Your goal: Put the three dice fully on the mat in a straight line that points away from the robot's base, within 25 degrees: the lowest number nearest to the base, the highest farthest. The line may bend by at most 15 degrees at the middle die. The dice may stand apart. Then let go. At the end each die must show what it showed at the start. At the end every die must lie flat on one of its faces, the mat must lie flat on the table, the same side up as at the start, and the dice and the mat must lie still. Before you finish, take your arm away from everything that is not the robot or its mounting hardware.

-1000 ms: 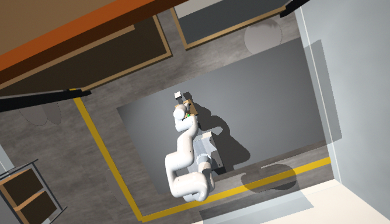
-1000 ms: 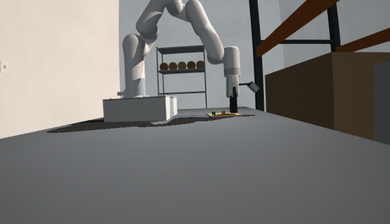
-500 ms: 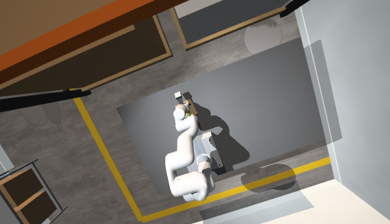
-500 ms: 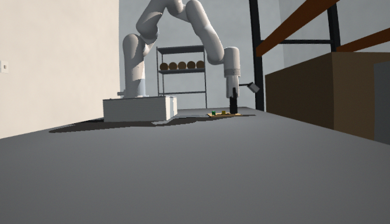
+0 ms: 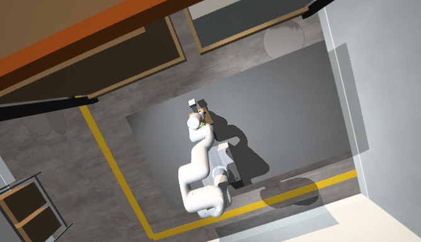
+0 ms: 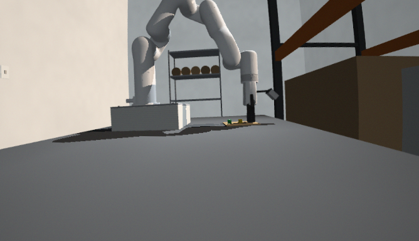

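A tan mat (image 6: 240, 123) lies on the grey table in front of the arm's base block; it also shows in the overhead view (image 5: 203, 116), mostly under the wrist. A green die (image 6: 229, 121) and a yellow die (image 6: 240, 121) sit on the mat, the green one nearer the base. A speck of the green die (image 5: 203, 124) shows beside the arm from above. My gripper (image 6: 250, 118) points straight down at the mat's far end, its dark fingers reaching the mat. It is shut on the third die, which the fingers hide. The dice numbers are too small to read.
The white base block (image 6: 150, 116) stands left of the mat. A small grey box on a thin rod (image 6: 272, 94) hangs just beyond the gripper, and shows as a white box (image 5: 191, 102) from above. A brown crate (image 6: 351, 98) borders the table's right side.
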Robot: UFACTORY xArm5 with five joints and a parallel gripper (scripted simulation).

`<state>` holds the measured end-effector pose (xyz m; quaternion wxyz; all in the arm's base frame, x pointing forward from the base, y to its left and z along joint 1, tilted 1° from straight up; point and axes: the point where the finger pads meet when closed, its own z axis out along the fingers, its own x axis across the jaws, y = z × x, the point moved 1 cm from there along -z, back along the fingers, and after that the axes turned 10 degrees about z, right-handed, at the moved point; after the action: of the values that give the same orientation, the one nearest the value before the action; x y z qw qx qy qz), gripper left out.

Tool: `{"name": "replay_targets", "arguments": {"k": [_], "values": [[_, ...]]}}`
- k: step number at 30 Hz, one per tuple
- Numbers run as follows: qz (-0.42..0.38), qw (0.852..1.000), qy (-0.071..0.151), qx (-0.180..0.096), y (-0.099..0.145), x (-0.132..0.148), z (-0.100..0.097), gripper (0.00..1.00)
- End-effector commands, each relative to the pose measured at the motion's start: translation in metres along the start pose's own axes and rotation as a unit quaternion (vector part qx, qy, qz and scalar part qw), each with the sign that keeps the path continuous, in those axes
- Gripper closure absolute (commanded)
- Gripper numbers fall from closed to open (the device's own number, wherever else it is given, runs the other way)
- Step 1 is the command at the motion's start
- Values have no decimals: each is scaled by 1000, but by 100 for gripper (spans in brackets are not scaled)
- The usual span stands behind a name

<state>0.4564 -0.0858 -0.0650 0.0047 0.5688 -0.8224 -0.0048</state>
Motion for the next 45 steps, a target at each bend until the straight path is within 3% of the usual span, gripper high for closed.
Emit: {"name": "replay_targets", "arguments": {"k": [1, 19, 34, 45], "values": [[0, 1000, 0, 2, -1, 0, -1, 89], [0, 1000, 0, 2, -1, 0, -1, 89], [0, 1000, 0, 2, -1, 0, -1, 69], [0, 1000, 0, 2, -1, 0, -2, 69]]}}
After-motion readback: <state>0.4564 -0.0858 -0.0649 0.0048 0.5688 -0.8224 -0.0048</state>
